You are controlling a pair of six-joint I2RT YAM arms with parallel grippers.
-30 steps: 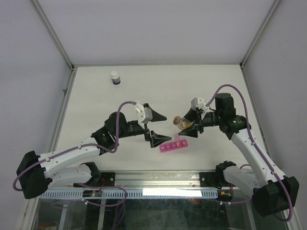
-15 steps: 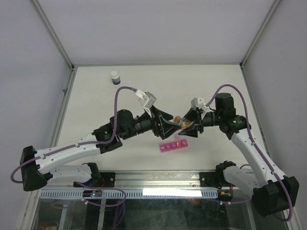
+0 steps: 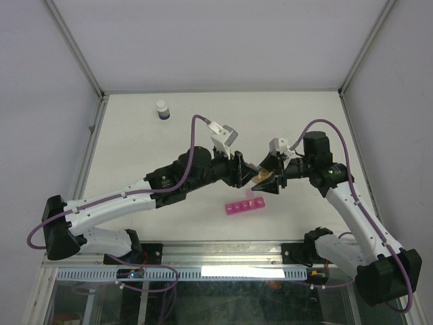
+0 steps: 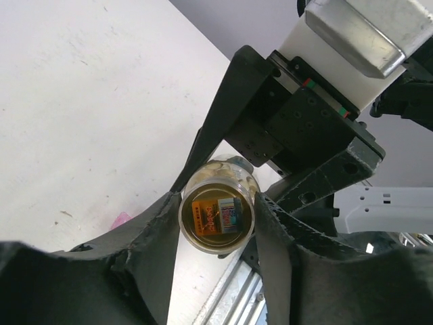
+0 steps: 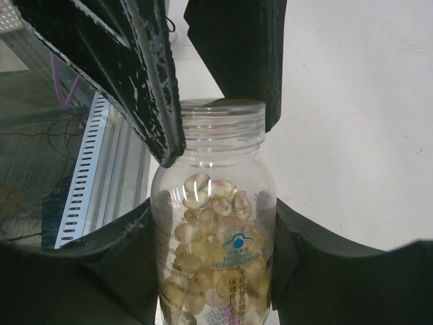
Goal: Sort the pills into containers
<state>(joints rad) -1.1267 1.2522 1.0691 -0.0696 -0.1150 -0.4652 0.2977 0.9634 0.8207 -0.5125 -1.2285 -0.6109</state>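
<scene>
As it lies, pill-box strip runs left-right.

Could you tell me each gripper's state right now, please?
Left gripper: around the pill bottle's neck, grip cannot be told.
Right gripper: closed on the pill bottle.

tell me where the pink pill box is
In the top view the pink pill box lies on the table, right of centre near the front edge, just below the clear pill bottle.
</scene>
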